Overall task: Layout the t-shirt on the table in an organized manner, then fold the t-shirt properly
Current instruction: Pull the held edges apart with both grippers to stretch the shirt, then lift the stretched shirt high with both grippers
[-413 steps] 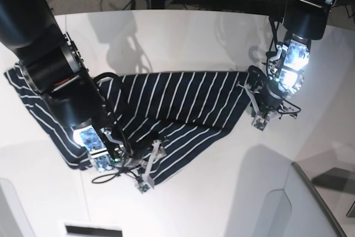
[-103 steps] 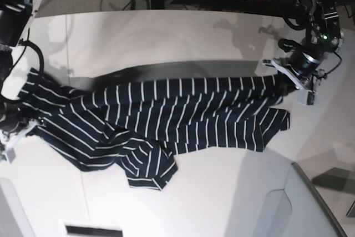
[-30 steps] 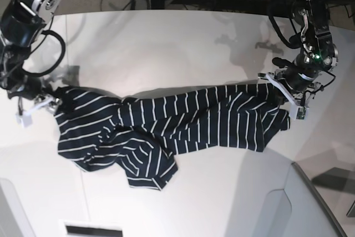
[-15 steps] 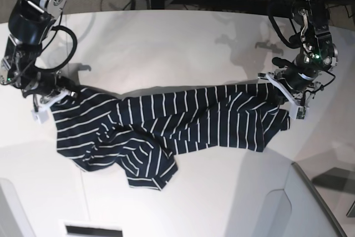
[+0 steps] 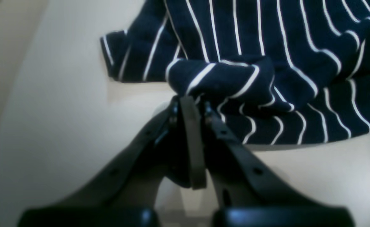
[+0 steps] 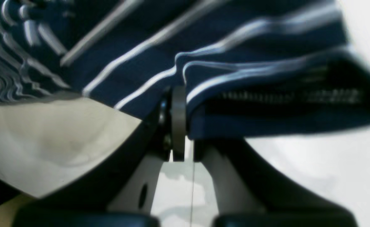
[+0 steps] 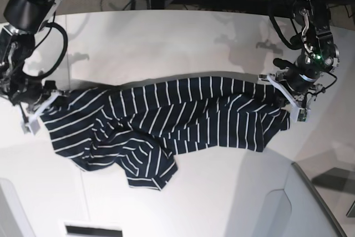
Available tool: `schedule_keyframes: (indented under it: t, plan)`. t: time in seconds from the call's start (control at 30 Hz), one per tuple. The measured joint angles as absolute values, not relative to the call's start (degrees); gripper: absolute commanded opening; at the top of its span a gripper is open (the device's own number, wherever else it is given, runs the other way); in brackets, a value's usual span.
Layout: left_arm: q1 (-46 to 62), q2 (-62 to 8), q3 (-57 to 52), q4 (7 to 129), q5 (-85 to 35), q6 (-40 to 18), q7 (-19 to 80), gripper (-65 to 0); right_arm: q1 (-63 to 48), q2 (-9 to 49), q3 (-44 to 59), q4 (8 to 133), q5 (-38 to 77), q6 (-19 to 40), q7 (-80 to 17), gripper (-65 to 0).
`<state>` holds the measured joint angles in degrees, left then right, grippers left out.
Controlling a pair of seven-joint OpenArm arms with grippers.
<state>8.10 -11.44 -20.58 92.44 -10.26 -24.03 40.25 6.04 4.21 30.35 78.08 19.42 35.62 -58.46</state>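
I am laying out: my left gripper (image 7: 293, 99) and right gripper (image 7: 40, 110) each clench an end of the t-shirt (image 7: 166, 120), bunched on the table (image 7: 166, 43); next I should pull it taut

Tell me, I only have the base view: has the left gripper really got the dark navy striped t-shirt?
Observer: Yes. The left wrist view shows the left gripper shut on a bunched fold of the dark navy striped t-shirt.
Operator: And the right gripper?
Observer: The right wrist view shows the right gripper shut on a folded edge of the cloth.
Operator: Is that edge lying flat?
Observer: No, beside the right gripper it hangs clear of the smooth white table.
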Motion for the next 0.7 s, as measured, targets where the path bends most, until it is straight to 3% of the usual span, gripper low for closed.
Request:
schedule_keyframes:
  t: [0.2, 0.37, 0.7]
  plan:
    - [6.11, -11.44, -20.49, 99.48, -10.13, -24.03, 40.88, -65.0, 4.49, 4.08, 24.4, 91.66, 19.66, 35.83, -63.55, -64.8]
    - [2.11, -12.58, -20.05, 101.71, -9.91, -24.1, 46.98, -65.0, 5.41, 4.6, 20.8, 100.99, 19.55, 35.92, -65.69, -64.8]
    - [-7.66, -16.88, -14.59, 102.0, -10.39, -24.18, 51.0, -65.0, 14.33, 11.57, 14.26, 103.35, 19.51, 35.88, -65.87, -64.8]
